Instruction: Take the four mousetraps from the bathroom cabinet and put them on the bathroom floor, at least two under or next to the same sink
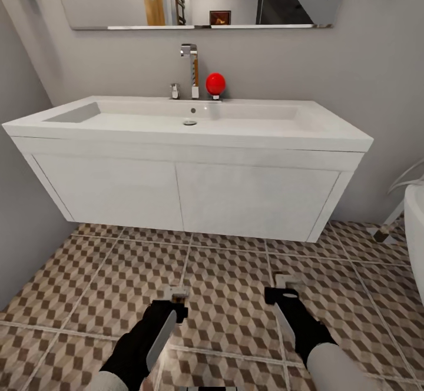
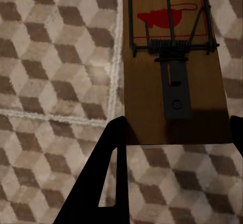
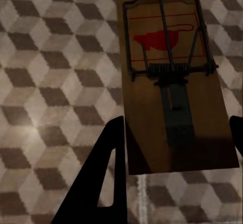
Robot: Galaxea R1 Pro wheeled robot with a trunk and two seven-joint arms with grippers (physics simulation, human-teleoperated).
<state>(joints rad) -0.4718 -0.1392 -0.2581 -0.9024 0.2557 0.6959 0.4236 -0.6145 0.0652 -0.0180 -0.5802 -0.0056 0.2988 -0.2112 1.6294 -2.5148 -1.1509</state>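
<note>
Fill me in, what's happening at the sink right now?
The robot faces the white sink with both arms lowered over the bathroom floor. The left gripper has a mousetrap between its fingers, and the right gripper has another mousetrap; both traps sit just above or on the patterned tiles in front of the vanity. Neither has been released yet.

Both arms low at frame bottom, forearms angled inward-up. Left pincer (image 1: pixel 175 298) lower center-left, right pincer (image 1: pixel 282 288) lower center-right. Each pincer's jaws sit clamped against a board's edges.
</note>
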